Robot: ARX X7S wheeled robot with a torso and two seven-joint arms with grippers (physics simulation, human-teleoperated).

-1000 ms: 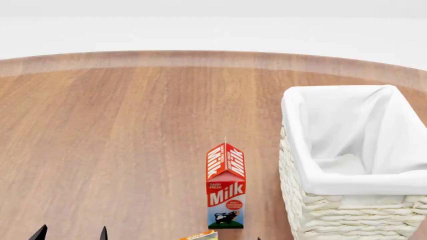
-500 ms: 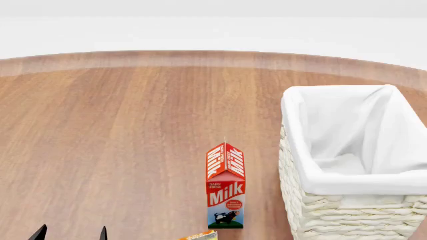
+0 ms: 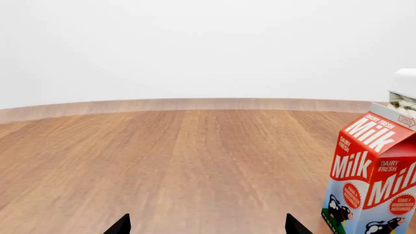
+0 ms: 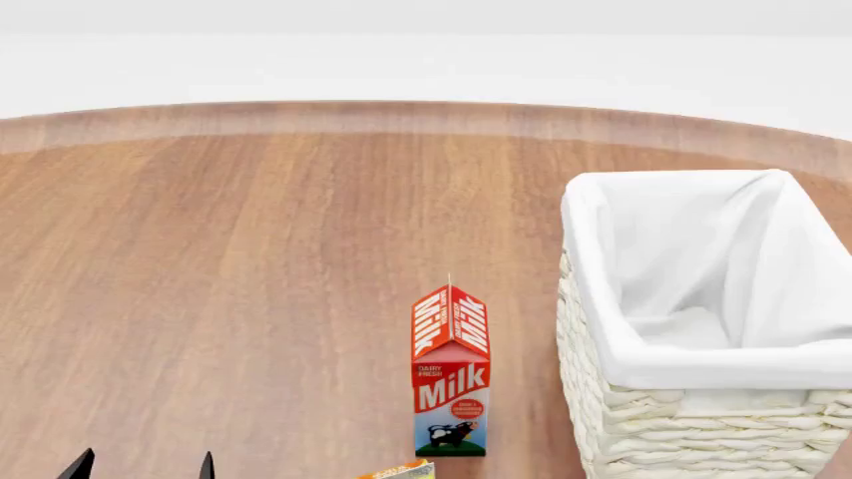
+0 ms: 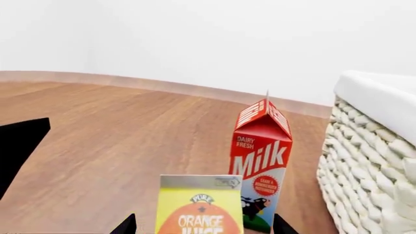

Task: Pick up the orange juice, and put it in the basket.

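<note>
The juice was seen standing on the table, just in front of the milk. The basket was set to the right of the milk. The right gripper was spread wide around the juice, not touching it. The left gripper was spread too, with nothing held.

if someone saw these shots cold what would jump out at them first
Probably the red and white milk carton, standing upright alone on the wooden table, just left of the big white-lined wicker basket in the head view. Next, in the right wrist view, the yellow orange juice carton sits between the right gripper's open fingertips, nearer the camera than the milk.
</note>
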